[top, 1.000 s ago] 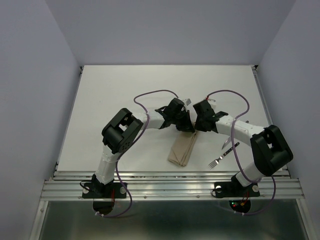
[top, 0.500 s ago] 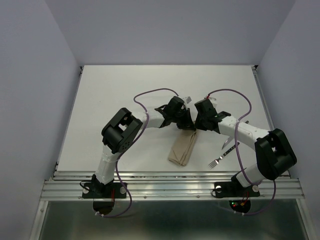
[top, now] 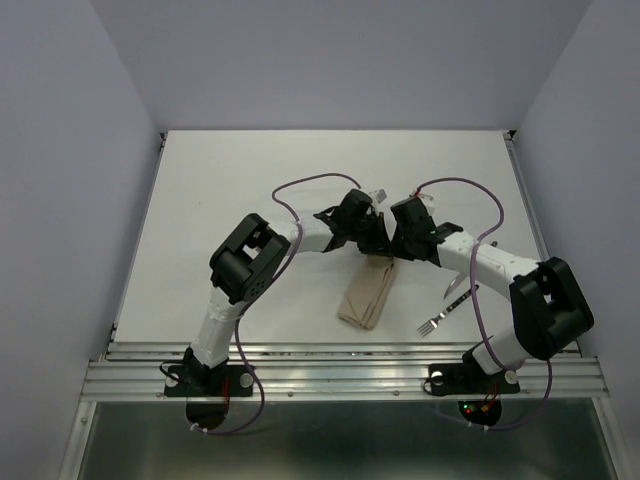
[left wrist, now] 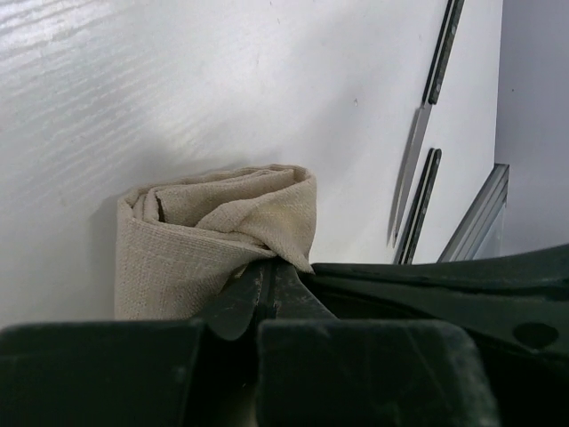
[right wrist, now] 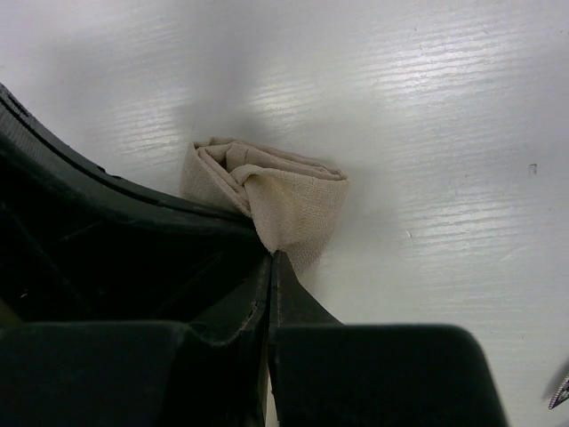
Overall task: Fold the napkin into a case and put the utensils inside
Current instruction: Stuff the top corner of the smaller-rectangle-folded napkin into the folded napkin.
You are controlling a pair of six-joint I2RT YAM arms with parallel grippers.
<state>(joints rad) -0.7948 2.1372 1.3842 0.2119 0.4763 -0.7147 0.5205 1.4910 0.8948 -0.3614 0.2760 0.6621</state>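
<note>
Both jaws pinched tight on napkin [left wrist: 209, 236]

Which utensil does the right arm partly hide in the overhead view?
The knife: only its silver blade shows beside the right arm. The fork lies uncovered, tines and handle both visible.
</note>
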